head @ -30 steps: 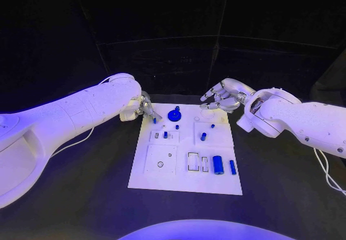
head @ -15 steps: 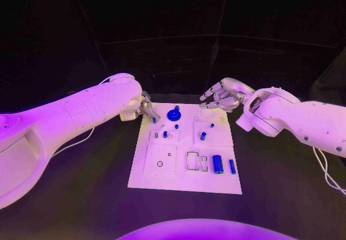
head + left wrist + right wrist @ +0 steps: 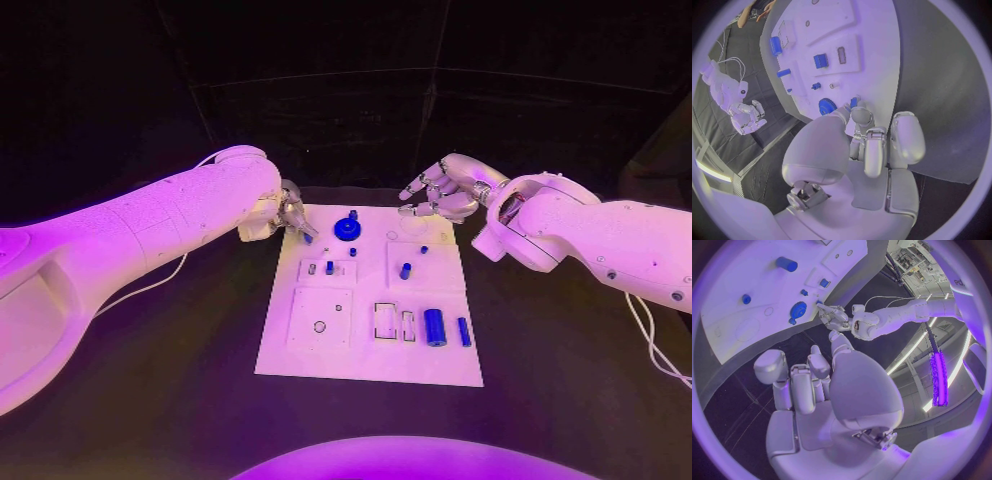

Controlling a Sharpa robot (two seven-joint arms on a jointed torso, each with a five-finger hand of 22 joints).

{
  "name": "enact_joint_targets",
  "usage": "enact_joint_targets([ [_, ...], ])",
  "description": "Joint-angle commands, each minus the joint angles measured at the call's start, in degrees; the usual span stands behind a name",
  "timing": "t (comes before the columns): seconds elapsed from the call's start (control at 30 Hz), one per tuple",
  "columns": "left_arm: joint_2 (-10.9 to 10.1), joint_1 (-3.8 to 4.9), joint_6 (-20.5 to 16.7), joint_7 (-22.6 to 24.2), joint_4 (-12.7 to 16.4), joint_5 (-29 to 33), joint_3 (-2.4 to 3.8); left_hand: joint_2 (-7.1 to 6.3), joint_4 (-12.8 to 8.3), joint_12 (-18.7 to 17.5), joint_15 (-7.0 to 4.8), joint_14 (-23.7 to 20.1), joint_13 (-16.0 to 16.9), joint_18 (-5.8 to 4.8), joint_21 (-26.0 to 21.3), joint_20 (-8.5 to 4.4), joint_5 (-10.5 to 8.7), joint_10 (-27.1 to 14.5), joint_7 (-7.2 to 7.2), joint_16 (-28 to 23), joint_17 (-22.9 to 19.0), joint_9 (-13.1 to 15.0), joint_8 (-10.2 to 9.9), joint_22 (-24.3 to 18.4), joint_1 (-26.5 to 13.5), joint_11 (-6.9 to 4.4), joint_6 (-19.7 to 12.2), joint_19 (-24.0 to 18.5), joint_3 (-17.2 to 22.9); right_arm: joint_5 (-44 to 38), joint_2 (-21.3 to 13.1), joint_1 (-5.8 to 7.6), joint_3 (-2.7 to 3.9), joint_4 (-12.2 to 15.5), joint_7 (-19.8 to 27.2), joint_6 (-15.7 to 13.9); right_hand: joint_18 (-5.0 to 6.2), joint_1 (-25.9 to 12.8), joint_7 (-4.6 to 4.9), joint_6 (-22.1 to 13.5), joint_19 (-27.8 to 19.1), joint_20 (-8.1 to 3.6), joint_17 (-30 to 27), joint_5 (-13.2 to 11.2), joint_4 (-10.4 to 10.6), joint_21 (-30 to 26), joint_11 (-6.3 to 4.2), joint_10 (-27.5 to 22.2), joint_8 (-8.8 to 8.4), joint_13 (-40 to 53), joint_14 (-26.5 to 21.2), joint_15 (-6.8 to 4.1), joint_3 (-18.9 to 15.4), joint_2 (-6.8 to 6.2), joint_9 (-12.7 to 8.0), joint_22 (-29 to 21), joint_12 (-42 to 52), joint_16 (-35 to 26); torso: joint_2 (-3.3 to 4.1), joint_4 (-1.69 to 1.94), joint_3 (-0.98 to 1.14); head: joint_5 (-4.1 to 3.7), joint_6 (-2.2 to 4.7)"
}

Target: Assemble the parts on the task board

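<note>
White rectangular plastic task board [image 3: 371, 362] lying flat on the black table [image 3: 173, 400], long side running away from the robot. Nearest on it: a large blue cylinder [image 3: 434, 327] and a slimmer blue bar [image 3: 464, 331] side by side near the right edge, just beside two pale rectangular slots [image 3: 385, 321]. Further left, a raised white square panel [image 3: 322, 319] with a small hole. Past these, a small blue peg [image 3: 329, 267] standing in a block, another short blue peg [image 3: 405, 270] on the right-hand panel. At the far end, a round blue gear [image 3: 348, 230] seated on the board.

Reaching in over the far left corner: left white arm stretched forward, silver left hand [image 3: 286, 215] angled down at the board's edge, fingers [image 3: 873, 150] curled in with tips close together beside a small blue piece [image 3: 854, 102]; cannot tell whether pinched or only touched.

Over the far right corner: right white arm bent at the elbow, silver right hand [image 3: 443, 195] raised above the board, fingers [image 3: 799, 385] loosely curled and apart, nothing in them.
</note>
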Motion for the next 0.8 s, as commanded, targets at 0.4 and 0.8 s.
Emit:
enact_joint_targets([
  [0.4,-8.2,0.09,-9.19,1.24,13.82,3.59,-0.02,-3.22,-9.13,1.08,0.05,5.94,0.69,-0.2,-0.05,0.13,0.09,1.44,-0.45,0.36,15.1,0.97,2.08,0.58,-6.26,-0.16,0.12,0.28,16.99,0.11,-0.54,0.1,0.02,0.21,0.09,0.63,0.9,-0.39,-0.01,0.01,-0.12,-0.17,2.35,0.45,-0.05,-0.31,-0.1,0.1,0.31,0.07,3.11,-0.21,-0.31,0.16,-0.05,-0.09,-0.03,-0.28,-0.26,0.53,0.02,0.2,-0.15],
  [0.8,-13.63,-1.74,-15.22,3.47,23.74,-0.02,-0.76,-3.79,-9.63,1.37,-0.02,5.94,0.96,-0.29,0.28,0.06,0.05,1.72,-0.55,0.36,15.1,1.13,2.42,1.05,-6.84,-0.26,0.15,0.51,18.1,0.18,-0.68,0.1,0.02,0.1,0.12,0.91,0.9,-0.4,-0.01,0.0,-0.11,-0.17,2.33,0.49,-0.04,-0.31,-0.1,0.07,0.32,0.03,3.1,-0.21,-0.33,0.16,-0.05,-0.09,-0.07,-0.29,-0.31,0.78,-0.01,0.64,-0.29],
])
